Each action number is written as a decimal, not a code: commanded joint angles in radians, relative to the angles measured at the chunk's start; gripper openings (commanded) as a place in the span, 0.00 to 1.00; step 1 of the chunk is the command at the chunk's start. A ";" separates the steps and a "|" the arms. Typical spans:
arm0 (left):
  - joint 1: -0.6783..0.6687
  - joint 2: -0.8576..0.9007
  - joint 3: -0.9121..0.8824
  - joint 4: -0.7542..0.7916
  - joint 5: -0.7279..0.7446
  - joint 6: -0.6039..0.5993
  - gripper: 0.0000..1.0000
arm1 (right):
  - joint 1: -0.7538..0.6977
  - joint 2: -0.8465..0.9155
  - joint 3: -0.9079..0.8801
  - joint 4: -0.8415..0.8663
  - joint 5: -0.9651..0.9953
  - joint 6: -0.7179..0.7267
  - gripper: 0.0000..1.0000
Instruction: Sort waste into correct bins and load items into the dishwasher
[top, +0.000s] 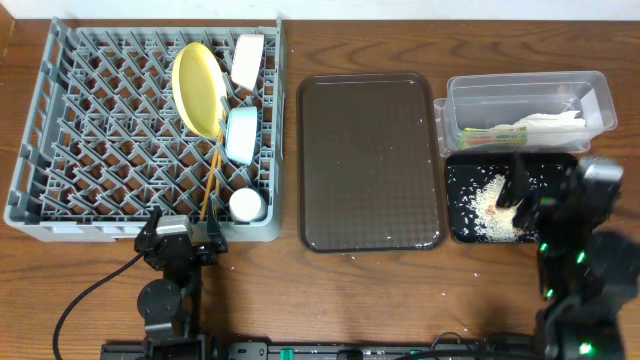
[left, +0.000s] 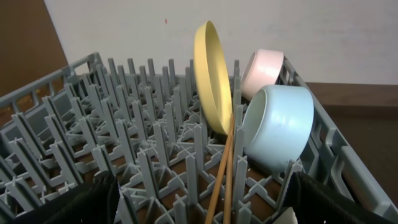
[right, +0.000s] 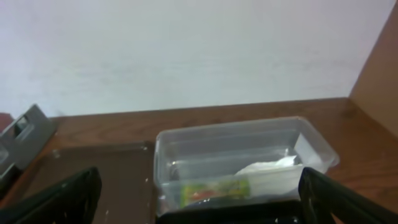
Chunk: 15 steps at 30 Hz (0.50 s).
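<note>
- Both hands are held with fingers wide apart and nothing gripped: the left hand (top: 186, 232) at the near edge of the dish rack (top: 90, 228), the right hand (top: 530, 190) well to the rack's right, over the black tray (top: 462, 190).
- The yellow plate (top: 197, 88), light blue bowl (top: 241, 134), white bowl (top: 247, 60), white cup (top: 246, 205) and chopsticks (top: 212, 180) are stood in the rack's right side, just beyond the left hand.
- Plate and bowls are judged stiff, light and slick, and best taken by the rims.
- Right of the rack, the soft wrapper (top: 490, 132) and napkin (top: 548, 122) are seen in the clear tub (top: 520, 80), and the rice scraps (top: 495, 205) on the tray.
</note>
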<state>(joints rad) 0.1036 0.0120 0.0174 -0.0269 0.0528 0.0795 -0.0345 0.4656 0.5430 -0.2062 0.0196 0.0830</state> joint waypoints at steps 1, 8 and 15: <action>-0.002 -0.006 -0.013 -0.040 -0.005 0.010 0.89 | 0.022 -0.106 -0.126 0.053 0.006 -0.010 0.99; -0.002 -0.006 -0.013 -0.040 -0.005 0.010 0.89 | 0.023 -0.293 -0.381 0.214 0.006 0.023 0.99; -0.002 -0.006 -0.013 -0.040 -0.005 0.010 0.89 | 0.052 -0.429 -0.522 0.296 0.007 0.031 0.99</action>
<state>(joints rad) 0.1036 0.0120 0.0174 -0.0269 0.0532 0.0795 0.0002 0.0757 0.0444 0.0795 0.0193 0.0998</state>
